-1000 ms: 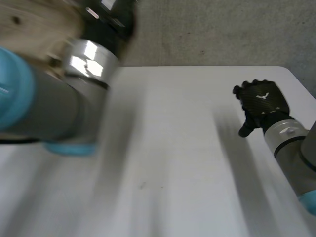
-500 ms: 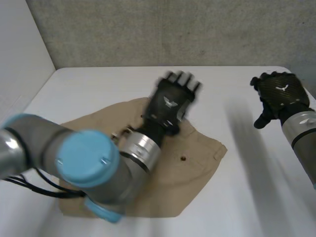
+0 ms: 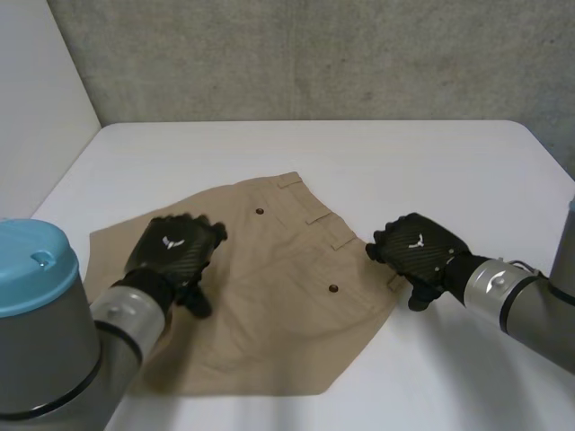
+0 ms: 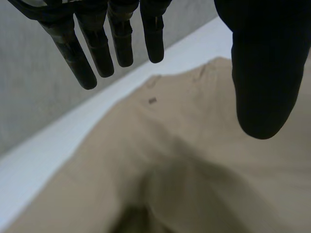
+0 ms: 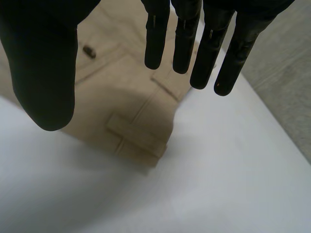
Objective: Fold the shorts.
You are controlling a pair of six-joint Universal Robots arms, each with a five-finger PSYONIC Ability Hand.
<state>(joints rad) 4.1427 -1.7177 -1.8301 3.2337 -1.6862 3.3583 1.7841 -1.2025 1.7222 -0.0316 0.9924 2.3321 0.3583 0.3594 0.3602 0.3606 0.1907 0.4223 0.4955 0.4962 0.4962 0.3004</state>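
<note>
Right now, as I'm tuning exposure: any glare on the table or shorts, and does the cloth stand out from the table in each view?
Head view: even light, no glare on the table; the tan shorts contrast plainly with it. Left wrist view: the left hand is a black silhouette above the cloth. Right wrist view: the belt loop at the shorts' corner stands out against white.

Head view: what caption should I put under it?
Left robot hand and right robot hand over tan shorts on white table.

Your left hand [image 3: 172, 250]: palm down, fingers [image 4: 99, 48] straight, thumb apart | your right hand [image 3: 416, 249]: palm down, fingers [image 5: 184, 39] straight, thumb apart | hands well apart
</note>
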